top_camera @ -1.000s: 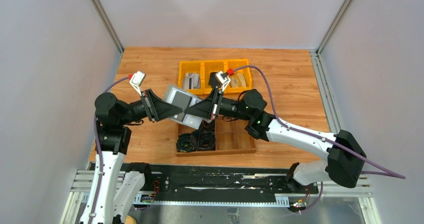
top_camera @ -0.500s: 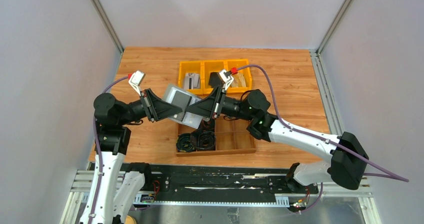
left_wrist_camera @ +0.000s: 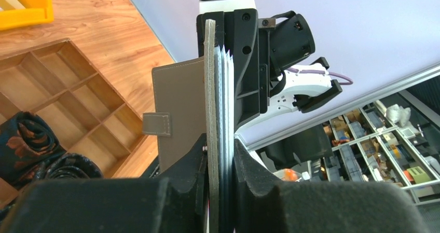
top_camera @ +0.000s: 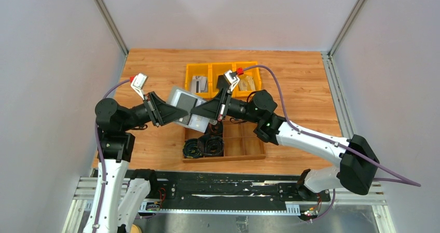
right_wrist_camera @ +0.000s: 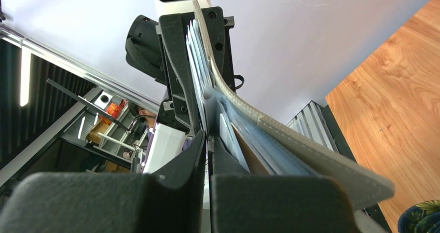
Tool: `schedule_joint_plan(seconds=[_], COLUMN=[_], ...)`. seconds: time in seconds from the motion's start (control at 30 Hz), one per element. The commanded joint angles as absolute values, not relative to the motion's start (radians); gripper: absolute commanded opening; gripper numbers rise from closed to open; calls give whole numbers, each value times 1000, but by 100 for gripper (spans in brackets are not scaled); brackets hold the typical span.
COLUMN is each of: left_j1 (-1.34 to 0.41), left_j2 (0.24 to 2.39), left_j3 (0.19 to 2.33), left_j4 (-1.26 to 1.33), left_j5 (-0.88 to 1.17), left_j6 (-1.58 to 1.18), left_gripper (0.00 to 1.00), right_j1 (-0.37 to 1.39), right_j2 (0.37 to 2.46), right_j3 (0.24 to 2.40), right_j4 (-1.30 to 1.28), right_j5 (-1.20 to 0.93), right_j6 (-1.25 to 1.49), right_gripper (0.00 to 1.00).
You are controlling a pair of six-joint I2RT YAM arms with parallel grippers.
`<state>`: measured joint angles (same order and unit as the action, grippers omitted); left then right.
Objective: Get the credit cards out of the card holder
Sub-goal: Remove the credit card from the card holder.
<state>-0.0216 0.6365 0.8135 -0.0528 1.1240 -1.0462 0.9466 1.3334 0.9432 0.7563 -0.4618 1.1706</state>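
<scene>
The card holder (top_camera: 182, 102) is held in the air between the two arms, above the wooden tray (top_camera: 244, 146). The left gripper (left_wrist_camera: 220, 149) is closed firmly on one end of the holder, and the stack of cards (left_wrist_camera: 224, 98) is pressed between its jaws together with the grey wall. The right gripper (right_wrist_camera: 208, 139) is placed at the opposite end. Its jaws are almost together on a thin edge of the cards, but how many are caught cannot be told. The pulling-out step is judged to be in hand. Next, a straight pull along the pocket is called for, while the holder is gripped by the left side.
</scene>
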Motion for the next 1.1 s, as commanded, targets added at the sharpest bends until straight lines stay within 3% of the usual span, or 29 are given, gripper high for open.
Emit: schedule_joint_plan(seconds=[0.0,0.23,0.57,1.07], left_j1=[-29,-29,-29,-29], left_j2=[622,625,635,642], left_j3=[853,801,811,818], left_j4=[34,229,239,239], left_j5=[1176,1143,1127,1127], left_j6=[-1089,-1281,-1296,-1309], left_gripper=[23,30,22,22], right_j1=[934,934,934,934], right_j2=[1353,1325,1274,1235], right_j3=[952,885,815,769], right_j4=[843,916,905,897], right_j5=[-462,-447,-414,-401], right_j6=[1203,1224,1209,1198], right_gripper=[1,0,0,0])
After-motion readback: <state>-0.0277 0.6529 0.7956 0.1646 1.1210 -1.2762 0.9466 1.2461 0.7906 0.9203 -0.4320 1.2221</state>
